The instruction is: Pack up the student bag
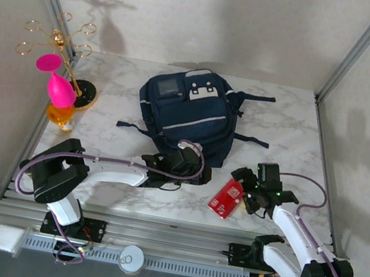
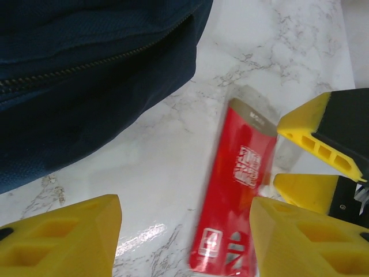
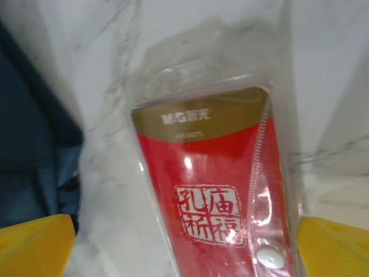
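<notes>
The student bag (image 1: 188, 114), a navy backpack, lies flat mid-table; its zipped edge (image 2: 86, 75) fills the upper left of the left wrist view. A red stationery packet (image 1: 227, 196) in a clear sleeve lies on the marble just right of the bag's lower corner. My left gripper (image 1: 187, 166) hovers at the bag's near edge, open (image 2: 184, 242), with the packet (image 2: 236, 190) lying beside its right finger (image 2: 311, 242). My right gripper (image 1: 248, 189) stands wide open over the packet's far end (image 3: 207, 190), one finger (image 3: 34, 245) on each side and apart from it. Its yellow fingers (image 2: 317, 138) show at the packet's right in the left wrist view.
A gold wire stand (image 1: 59, 41) with a pink funnel-shaped item (image 1: 58, 84) and an orange item (image 1: 60, 116) stands at the far left. Bag straps (image 1: 253, 140) trail to the right. A metal rail (image 1: 153, 237) runs along the near edge. Walls enclose the table.
</notes>
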Motion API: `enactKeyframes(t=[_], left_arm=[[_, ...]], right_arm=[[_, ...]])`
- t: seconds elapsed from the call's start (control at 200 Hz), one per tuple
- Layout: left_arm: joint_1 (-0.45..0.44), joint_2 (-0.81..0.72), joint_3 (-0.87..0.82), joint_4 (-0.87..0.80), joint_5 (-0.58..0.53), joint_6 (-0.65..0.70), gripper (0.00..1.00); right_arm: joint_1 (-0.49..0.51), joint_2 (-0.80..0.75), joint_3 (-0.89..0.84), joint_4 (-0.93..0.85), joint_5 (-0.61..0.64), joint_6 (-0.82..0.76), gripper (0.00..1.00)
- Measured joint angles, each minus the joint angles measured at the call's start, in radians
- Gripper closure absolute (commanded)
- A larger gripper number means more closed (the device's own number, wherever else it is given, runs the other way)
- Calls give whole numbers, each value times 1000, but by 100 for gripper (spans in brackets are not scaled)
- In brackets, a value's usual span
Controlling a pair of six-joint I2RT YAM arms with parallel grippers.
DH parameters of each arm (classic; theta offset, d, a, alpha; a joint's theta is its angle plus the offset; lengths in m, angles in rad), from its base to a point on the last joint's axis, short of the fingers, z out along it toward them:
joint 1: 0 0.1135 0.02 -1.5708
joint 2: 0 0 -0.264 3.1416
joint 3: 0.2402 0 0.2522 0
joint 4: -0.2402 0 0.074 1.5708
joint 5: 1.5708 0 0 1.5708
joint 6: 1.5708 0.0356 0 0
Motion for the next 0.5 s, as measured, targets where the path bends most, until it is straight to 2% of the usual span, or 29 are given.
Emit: enactKeyframes(t=[0.17,0.245,0.35,0.501], left_arm=[[-10,85,49,18,29,9,48],[-32,139,89,18,35,20,56],[-69,211,159,17,63,39,65],[-97,286,228,15,85,58,76]], right_arm=[[-26,27,38,-11,5,-46,1],[-76,20,36,-35,11,-96,2],[-130,0,22,-62,4,-171,7],[-134,-8,-18,-64,-66,-243,16]])
